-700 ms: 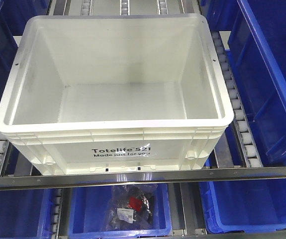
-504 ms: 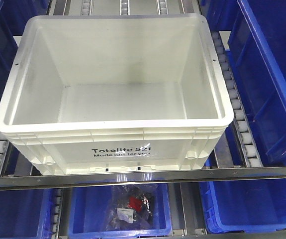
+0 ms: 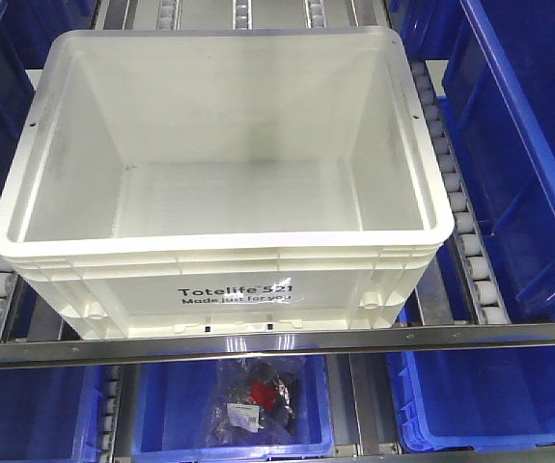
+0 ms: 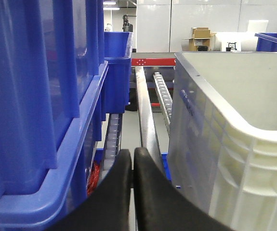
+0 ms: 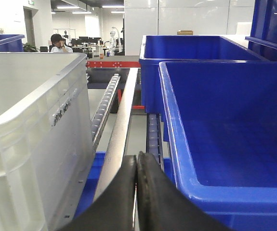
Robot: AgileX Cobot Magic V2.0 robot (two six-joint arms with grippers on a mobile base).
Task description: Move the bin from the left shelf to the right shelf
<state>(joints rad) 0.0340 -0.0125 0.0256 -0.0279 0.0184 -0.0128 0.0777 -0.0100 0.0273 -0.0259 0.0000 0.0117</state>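
The white bin (image 3: 229, 280) with black print "Totelife 521" sits empty on the roller shelf, filling the middle of the front view. In the left wrist view its ribbed side (image 4: 225, 159) is on the right; my left gripper (image 4: 132, 156) is shut and empty in the gap between it and a blue bin (image 4: 37, 96). In the right wrist view the bin's other side (image 5: 27, 139) is on the left; my right gripper (image 5: 137, 160) is shut and empty between it and a blue bin (image 5: 230, 125). Only part of my right gripper shows in the front view.
Blue bins flank the white bin on both sides (image 3: 528, 154) and stand on the lower level (image 3: 229, 424), one holding a bagged item. Roller tracks (image 3: 456, 203) and a metal front rail (image 3: 277, 342) border the shelf. Narrow gaps run along each side.
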